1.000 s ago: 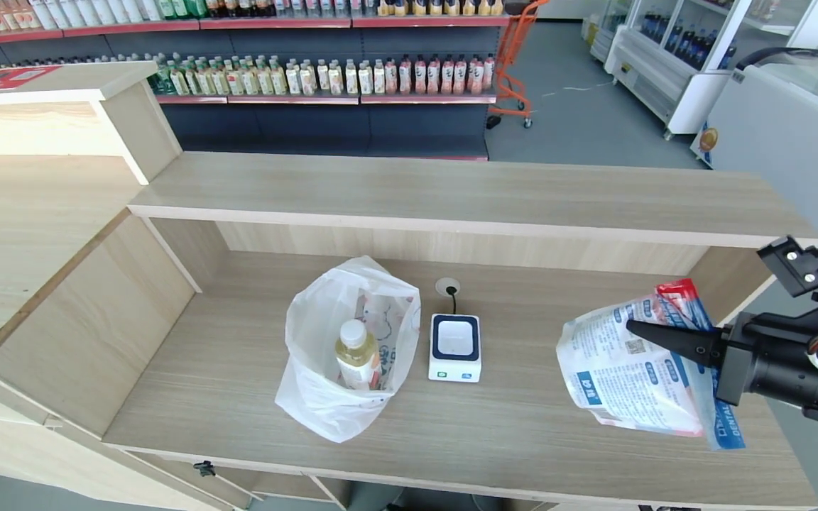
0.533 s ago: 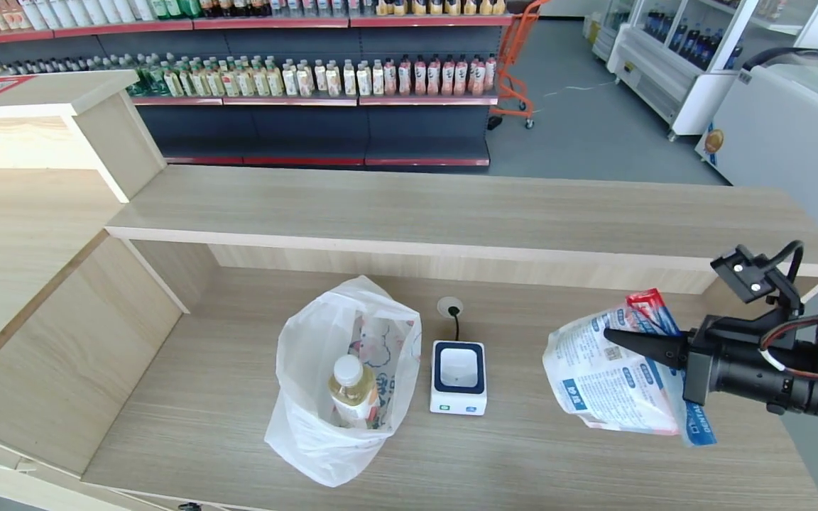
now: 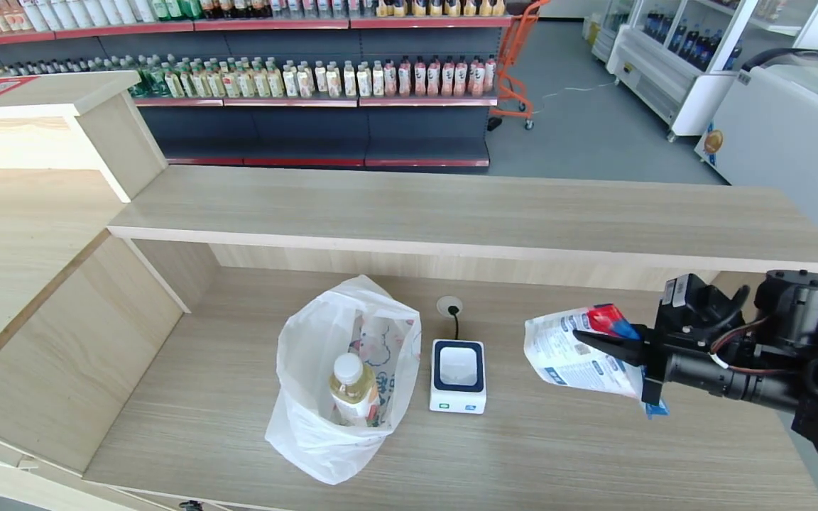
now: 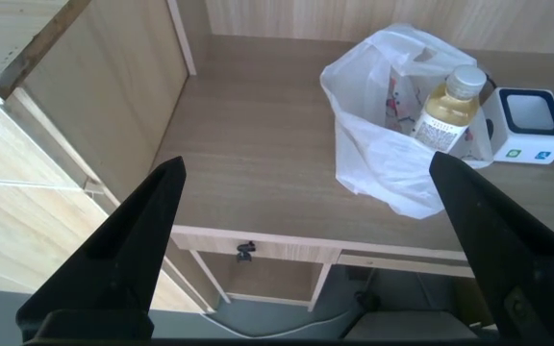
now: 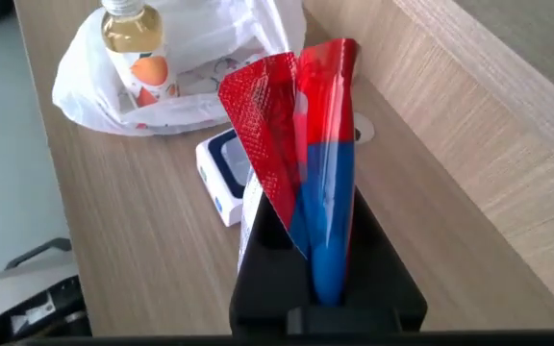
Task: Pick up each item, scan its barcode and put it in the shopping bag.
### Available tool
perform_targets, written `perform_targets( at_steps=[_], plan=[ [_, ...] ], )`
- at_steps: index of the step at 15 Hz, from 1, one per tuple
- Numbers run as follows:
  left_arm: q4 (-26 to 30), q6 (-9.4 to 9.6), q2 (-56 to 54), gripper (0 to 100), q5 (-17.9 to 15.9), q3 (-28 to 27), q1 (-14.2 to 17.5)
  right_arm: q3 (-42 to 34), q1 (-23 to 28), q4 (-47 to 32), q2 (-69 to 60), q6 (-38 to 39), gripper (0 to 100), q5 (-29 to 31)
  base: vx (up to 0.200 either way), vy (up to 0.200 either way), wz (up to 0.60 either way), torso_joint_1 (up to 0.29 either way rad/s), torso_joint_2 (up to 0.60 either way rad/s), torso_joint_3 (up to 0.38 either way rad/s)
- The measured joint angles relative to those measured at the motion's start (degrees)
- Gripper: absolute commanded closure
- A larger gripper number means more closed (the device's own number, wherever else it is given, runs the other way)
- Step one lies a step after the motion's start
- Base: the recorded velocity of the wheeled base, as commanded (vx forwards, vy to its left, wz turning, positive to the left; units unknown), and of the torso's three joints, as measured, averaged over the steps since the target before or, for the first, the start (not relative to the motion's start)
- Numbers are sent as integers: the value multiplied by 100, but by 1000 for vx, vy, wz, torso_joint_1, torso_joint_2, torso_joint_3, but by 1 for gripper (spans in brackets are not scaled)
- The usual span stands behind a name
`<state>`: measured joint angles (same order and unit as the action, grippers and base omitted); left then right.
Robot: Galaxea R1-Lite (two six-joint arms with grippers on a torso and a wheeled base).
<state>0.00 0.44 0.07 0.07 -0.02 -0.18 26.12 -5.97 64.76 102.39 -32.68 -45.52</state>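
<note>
My right gripper [image 3: 611,341] is shut on a white, blue and red snack pouch [image 3: 574,351], held in the air to the right of the scanner [image 3: 457,365]. The pouch's red and blue edge [image 5: 306,163] stands clamped between the fingers in the right wrist view. A white shopping bag [image 3: 341,376] stands open left of the scanner, with a yellow drink bottle [image 3: 352,387] inside. In the left wrist view the bag [image 4: 392,144], bottle [image 4: 447,108] and scanner [image 4: 530,125] lie far beyond my left gripper [image 4: 311,231], which hangs open over the counter's near left edge.
The wooden counter [image 3: 494,454] has a raised ledge [image 3: 466,213] behind and a side wall [image 3: 68,341] on the left. A cable hole [image 3: 449,306] sits behind the scanner. Store shelves with bottles [image 3: 309,78] stand beyond.
The head camera tilted a second ago. My right gripper has since carried the pouch leftward toward the scanner and turned it flatter.
</note>
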Motion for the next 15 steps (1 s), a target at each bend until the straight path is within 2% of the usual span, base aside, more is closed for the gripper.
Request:
perform_targets(
  at_steps=[2, 3, 8, 11, 15],
  plan=[
    [0, 2, 0, 0, 0, 0, 0, -6, -146, 875, 552, -156, 100, -112, 0, 0, 0, 0, 0, 0],
    [0, 2, 2, 0, 0, 0, 0, -6, -295, 1040, 773, -213, 100, -126, 0, 0, 0, 0, 0, 0],
    [0, 0, 2, 0, 2, 0, 0, 83, -636, 1378, 1434, -755, 100, -150, 0, 0, 0, 0, 0, 0],
    [0, 0, 2, 0, 0, 0, 0, 212, -761, 1437, 1663, -780, 100, -156, 0, 0, 0, 0, 0, 0],
    [0, 0, 2, 0, 0, 0, -2, 805, -976, 1623, 2046, -769, 100, -145, 0, 0, 0, 0, 0, 0]
  ],
)
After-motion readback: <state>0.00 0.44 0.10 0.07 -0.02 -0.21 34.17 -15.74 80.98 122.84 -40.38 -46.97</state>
